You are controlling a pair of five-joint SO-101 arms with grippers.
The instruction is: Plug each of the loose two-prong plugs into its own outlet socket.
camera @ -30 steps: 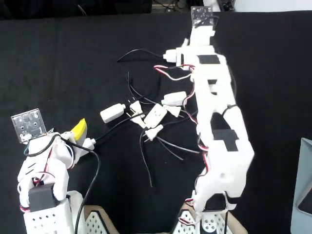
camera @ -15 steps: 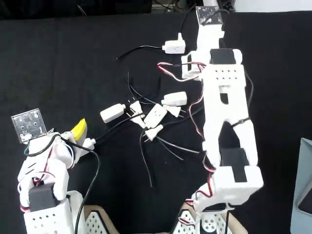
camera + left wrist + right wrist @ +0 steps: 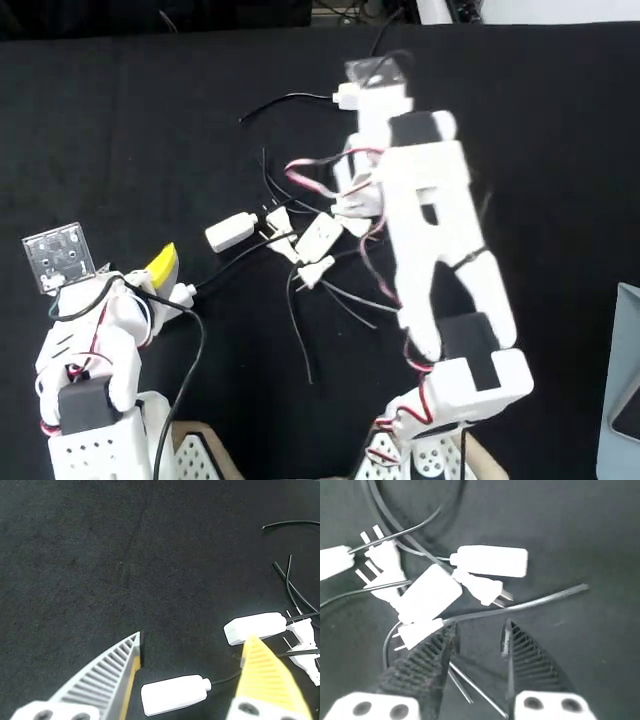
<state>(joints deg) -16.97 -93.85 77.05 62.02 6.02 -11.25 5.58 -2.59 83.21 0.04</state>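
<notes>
The table cloth (image 3: 120, 120) was plain black. The outlet socket (image 3: 231, 232) at nine o'clock of the tangle and the plugs (image 3: 279, 227) were white, and their cords (image 3: 298, 340) black. The left gripper (image 3: 195, 637) had one yellow ribbed finger and one grey ribbed finger edged in yellow. The right gripper (image 3: 479, 626) had black ribbed fingers. The right arm (image 3: 430, 210) was white with black blocks and red, white and black wires.
</notes>
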